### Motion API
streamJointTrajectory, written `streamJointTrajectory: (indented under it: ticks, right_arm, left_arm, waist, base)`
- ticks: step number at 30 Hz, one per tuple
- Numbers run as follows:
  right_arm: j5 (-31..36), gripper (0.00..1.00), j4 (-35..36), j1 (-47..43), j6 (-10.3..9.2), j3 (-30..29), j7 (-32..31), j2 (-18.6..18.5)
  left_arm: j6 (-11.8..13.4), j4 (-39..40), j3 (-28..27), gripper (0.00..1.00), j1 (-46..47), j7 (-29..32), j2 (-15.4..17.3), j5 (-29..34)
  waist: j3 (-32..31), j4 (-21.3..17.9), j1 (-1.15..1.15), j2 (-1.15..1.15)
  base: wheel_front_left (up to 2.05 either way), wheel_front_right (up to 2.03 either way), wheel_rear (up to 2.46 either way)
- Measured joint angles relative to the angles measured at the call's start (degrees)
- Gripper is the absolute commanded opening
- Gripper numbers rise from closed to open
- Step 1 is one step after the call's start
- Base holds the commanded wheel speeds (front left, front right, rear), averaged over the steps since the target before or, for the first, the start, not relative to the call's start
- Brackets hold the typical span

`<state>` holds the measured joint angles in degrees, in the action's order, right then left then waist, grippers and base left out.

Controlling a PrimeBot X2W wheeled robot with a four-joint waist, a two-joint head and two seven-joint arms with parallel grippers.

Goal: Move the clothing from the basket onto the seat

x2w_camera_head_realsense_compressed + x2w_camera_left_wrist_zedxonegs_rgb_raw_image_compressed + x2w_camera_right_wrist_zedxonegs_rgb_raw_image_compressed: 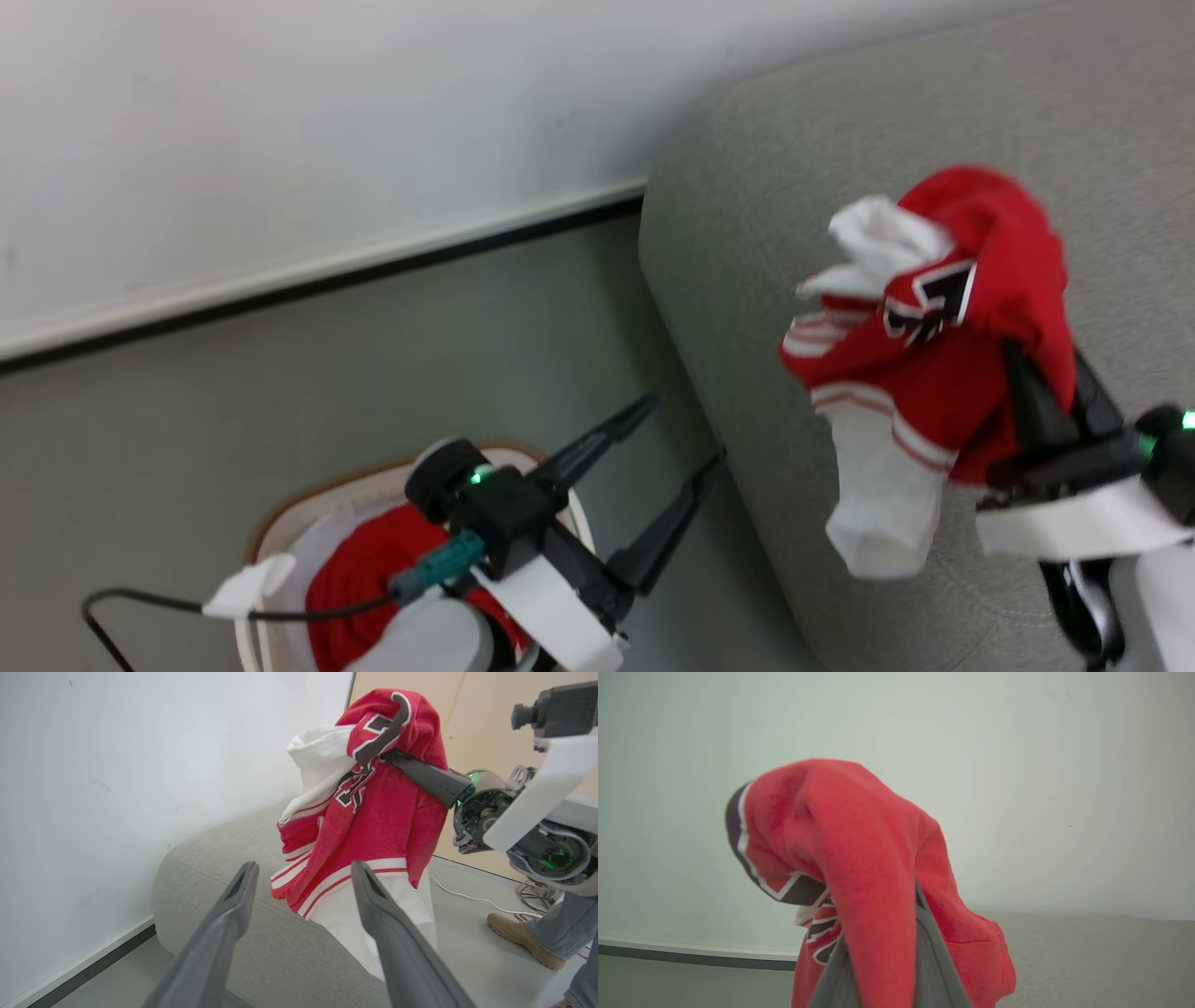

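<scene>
The right gripper [1041, 378], jaws clamped on the red numbered jersey [934, 373], holds it clear above the seat [766, 187] for release there; the left gripper [683, 429] hangs wide, empty, beside the seat over the basket [280, 523] holding more red clothing [364, 569].

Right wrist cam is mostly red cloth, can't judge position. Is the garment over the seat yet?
Observer: Yes. In the head view the red garment, gripped by the right gripper, hangs above the seat.
Operator: Basket empty?
Observer: No, more red clothing lies in the basket.
Operator: Left gripper?
Observer: The left gripper is open and empty, above the basket and pointing toward the seat.
</scene>
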<state>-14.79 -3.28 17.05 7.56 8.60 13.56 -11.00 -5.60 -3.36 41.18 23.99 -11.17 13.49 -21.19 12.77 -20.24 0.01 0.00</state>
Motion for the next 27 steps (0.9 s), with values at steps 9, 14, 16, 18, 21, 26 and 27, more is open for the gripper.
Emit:
streamJointTrajectory:
  ticks: [9,14,16,18,21,26,27]
  right_arm:
    - [5.9,0.0,-6.7,21.1,0.0,-10.5,0.0,2.0]
    - [9.3,0.0,-11.5,35.2,0.0,-16.4,-3.0,0.0]
    - [11.6,0.0,-13.3,40.8,0.0,-17.9,-4.2,-2.3]
    - [12.3,0.0,-15.0,46.1,0.0,-20.0,-5.6,-3.9]
    - [13.7,0.0,-17.5,52.6,0.0,-22.6,-7.9,-7.4]
    - [16.0,0.0,-21.5,58.1,0.0,-27.0,-10.6,-12.9]
    - [16.2,0.0,-22.2,58.4,0.0,-28.2,-10.8,-13.6]
  left_arm:
    - [-0.5,2.6,-2.4,1.0,6.3,1.3,3.5,0.5]
    - [-0.5,3.1,-4.5,1.0,8.9,0.6,4.5,0.4]
    - [-0.5,3.1,-5.2,1.0,9.6,0.3,4.9,0.4]
    - [-0.4,3.1,-5.7,1.0,10.2,-0.1,4.9,0.1]
    - [-0.4,2.8,-6.2,1.0,10.7,-0.6,4.9,-0.3]
    - [0.1,2.3,-6.9,1.0,10.4,-1.5,5.2,-0.7]
    - [0.1,2.3,-7.1,1.0,10.2,-1.5,5.3,-0.8]
  waist:
    - [11.4,3.9,0.01,0.0]
    - [17.0,6.8,0.01,0.0]
    - [18.9,8.0,0.02,0.0]
    - [20.5,9.3,0.01,0.0]
    - [22.6,11.2,0.01,0.0]
    - [25.4,13.5,0.01,0.0]
    - [25.8,13.8,0.01,0.0]
  base:
    - [0.0,0.0,0.0]
    - [0.0,0.0,0.0]
    - [0.0,0.0,0.0]
    - [0.0,0.0,0.0]
    - [0.0,0.0,0.0]
    - [0.0,0.0,0.0]
    - [0.0,0.0,0.0]
